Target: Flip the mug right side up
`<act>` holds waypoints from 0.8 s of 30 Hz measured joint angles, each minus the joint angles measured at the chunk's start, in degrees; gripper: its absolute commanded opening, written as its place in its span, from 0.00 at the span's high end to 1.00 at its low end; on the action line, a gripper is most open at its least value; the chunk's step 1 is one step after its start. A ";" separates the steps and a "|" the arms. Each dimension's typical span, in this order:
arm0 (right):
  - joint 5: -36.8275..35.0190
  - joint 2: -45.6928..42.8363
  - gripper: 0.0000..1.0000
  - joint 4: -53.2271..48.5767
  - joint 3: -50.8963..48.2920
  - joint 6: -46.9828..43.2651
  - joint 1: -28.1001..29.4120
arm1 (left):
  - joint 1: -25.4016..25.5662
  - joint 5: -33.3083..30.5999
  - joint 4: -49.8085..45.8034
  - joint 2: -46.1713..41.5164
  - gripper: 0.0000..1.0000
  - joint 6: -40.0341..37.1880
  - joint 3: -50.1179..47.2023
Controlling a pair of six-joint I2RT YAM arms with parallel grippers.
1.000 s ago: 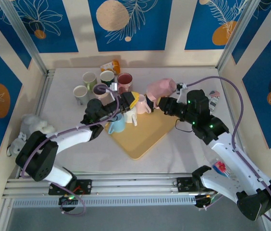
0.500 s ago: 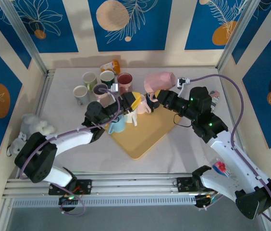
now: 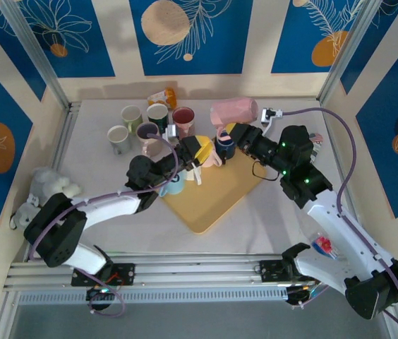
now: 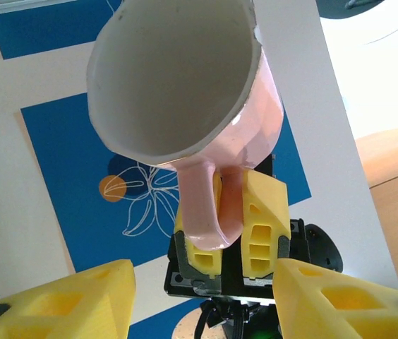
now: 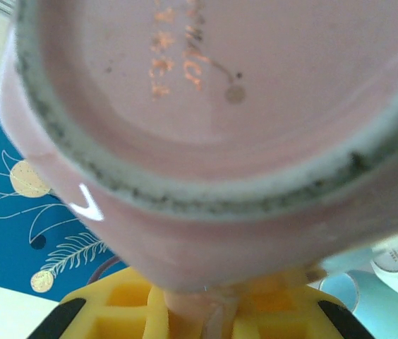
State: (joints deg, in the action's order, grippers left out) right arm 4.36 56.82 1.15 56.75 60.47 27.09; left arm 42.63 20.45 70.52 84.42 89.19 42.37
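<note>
Pink mug [image 3: 233,111] hangs sideways in jaws of the raised right arm [image 3: 294,162].

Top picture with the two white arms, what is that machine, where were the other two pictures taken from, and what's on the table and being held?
Those are two robot arms bolted at the table's near edge, each ending in a two-finger gripper. The top picture comes from a fixed camera above and behind them; the other two come from cameras on the wrists. The right gripper is clamped on the handle of a pink mug, held in the air on its side. The left gripper is open, holding nothing; its camera looks into that mug. On the table are a tan tray with a light blue mug, a group of upright mugs at the back left, and a plush toy on the left.
</note>
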 measured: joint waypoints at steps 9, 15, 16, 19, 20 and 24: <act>0.13 0.04 1.00 2.29 -1.16 2.38 1.79 | 1.86 -1.62 1.62 0.15 0.45 0.35 0.20; 0.11 0.04 1.00 3.61 -2.40 3.15 3.26 | 2.43 -2.97 4.15 1.60 0.46 1.25 0.70; 0.11 0.04 1.00 4.02 -2.67 3.19 3.41 | 2.43 -3.08 4.22 1.90 0.46 1.62 0.87; 0.11 0.07 1.00 4.87 -3.34 3.39 3.89 | 2.51 -3.61 4.42 2.40 0.47 2.27 1.42; 0.07 0.07 1.00 5.05 -3.50 3.56 4.00 | 2.51 -3.74 4.52 2.40 0.48 2.32 1.46; -0.22 0.07 1.00 6.27 -3.98 3.80 4.37 | 2.58 -4.50 4.55 2.40 0.52 2.45 1.51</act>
State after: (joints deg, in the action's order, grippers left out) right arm 4.14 56.88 7.42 52.77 64.27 31.46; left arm 45.21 15.94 75.07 86.83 91.64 43.88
